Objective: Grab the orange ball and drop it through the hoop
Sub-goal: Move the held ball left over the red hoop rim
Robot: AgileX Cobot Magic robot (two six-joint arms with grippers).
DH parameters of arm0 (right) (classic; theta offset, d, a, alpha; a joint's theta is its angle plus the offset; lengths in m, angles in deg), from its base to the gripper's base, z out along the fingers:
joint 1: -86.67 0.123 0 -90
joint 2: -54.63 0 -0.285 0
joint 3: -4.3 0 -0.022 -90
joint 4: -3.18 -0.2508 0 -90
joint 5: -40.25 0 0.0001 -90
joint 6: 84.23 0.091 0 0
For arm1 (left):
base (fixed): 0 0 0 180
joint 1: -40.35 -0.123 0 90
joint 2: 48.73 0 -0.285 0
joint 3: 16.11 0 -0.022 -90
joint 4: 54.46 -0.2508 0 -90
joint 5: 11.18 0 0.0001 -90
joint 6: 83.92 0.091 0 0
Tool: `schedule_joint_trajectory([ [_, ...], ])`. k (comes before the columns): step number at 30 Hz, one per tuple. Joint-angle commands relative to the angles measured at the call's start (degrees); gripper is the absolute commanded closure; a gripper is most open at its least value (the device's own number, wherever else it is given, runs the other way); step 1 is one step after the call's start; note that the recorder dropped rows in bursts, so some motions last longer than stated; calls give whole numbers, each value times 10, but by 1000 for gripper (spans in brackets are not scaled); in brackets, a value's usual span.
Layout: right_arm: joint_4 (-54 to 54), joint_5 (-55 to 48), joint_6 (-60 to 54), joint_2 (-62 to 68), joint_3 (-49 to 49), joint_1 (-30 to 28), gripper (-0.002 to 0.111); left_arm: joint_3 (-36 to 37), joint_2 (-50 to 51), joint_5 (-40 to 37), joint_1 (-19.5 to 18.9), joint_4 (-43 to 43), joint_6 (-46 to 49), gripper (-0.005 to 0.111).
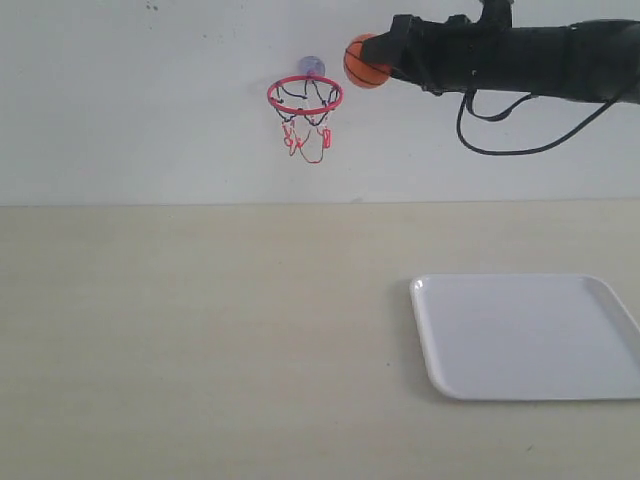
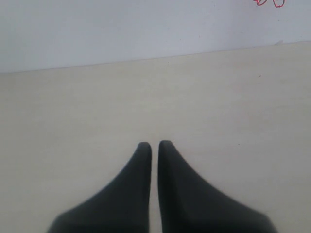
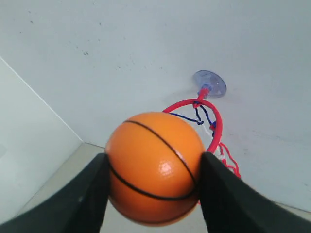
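Note:
The orange ball point(image 1: 362, 62) with thin black seams is held high against the white wall, just right of the hoop's red ring point(image 1: 305, 95) and a little above it. My right gripper point(image 1: 385, 58) is shut on the ball, one black finger on each side. In the right wrist view the orange ball point(image 3: 154, 166) fills the space between the fingers, with the hoop point(image 3: 212, 121) and its suction cup point(image 3: 210, 83) beyond it. My left gripper point(image 2: 154, 144) is shut and empty, low over the beige table; it is out of the exterior view.
A white tray point(image 1: 525, 335) lies on the beige table point(image 1: 200, 340) at the right. A black cable point(image 1: 500, 140) loops under the right arm. The hoop's net strings point(image 1: 310, 135) hang below the ring, and their red ends point(image 2: 270, 2) show in the left wrist view.

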Motion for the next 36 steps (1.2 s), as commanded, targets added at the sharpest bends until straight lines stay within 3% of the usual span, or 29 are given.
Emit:
schedule_joint_trajectory([
  [1, -27, 6, -25, 40, -52, 16, 109, 2, -2, 4, 0, -1, 0, 103],
  [13, -18, 85, -41, 121, -203, 63, 109, 2, -2, 4, 0, -1, 0, 103],
  [30, -18, 258, -60, 130, -206, 113, 109, 2, -2, 4, 0, -1, 0, 103],
  [36, -18, 253, -60, 130, -206, 114, 108, 2, -2, 4, 0, -1, 0, 103],
])
